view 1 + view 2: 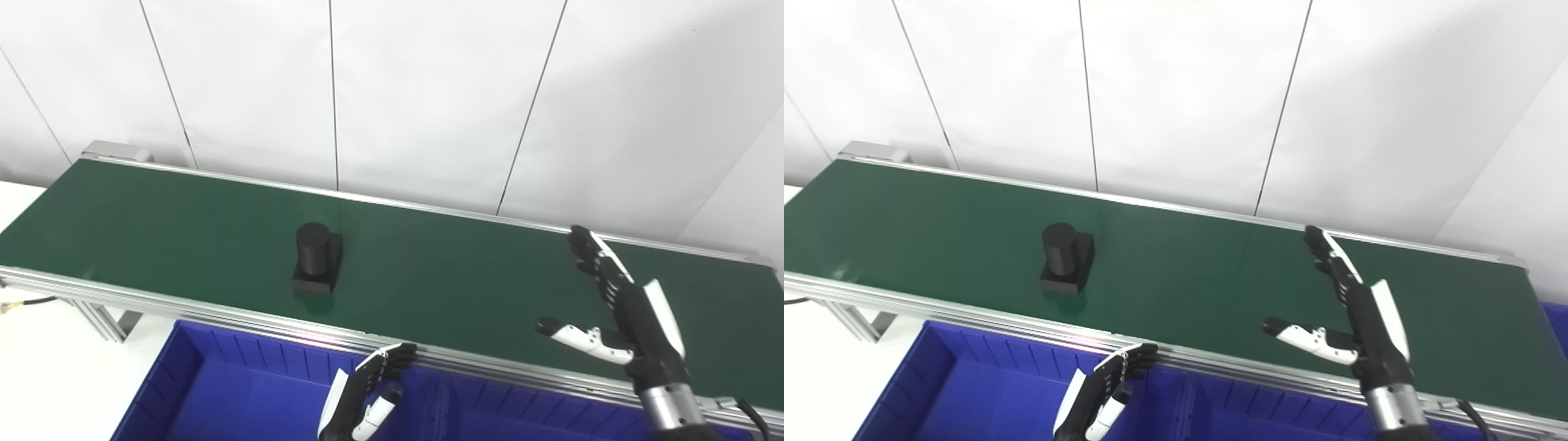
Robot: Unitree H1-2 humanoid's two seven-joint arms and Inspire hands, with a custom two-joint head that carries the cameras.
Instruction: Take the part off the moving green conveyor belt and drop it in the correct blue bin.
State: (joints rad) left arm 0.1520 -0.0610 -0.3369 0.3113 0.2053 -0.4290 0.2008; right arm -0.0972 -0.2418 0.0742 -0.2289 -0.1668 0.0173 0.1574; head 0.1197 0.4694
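While part (317, 257) rides mid-belt, both hands (631, 306) spread.

White panelled wall (429, 92): smooth matt boards, clean, filling the upper scene. Thin dark seams (334, 92) divide the panels and appear slanted. Lighting even, without hard shadows. Flat white surface (49, 367) at lower left; floor or tabletop undetermined. Black cable (27, 302) lies on it.

Green conveyor belt (465, 275) carries one seemingly upright black part (316, 257)
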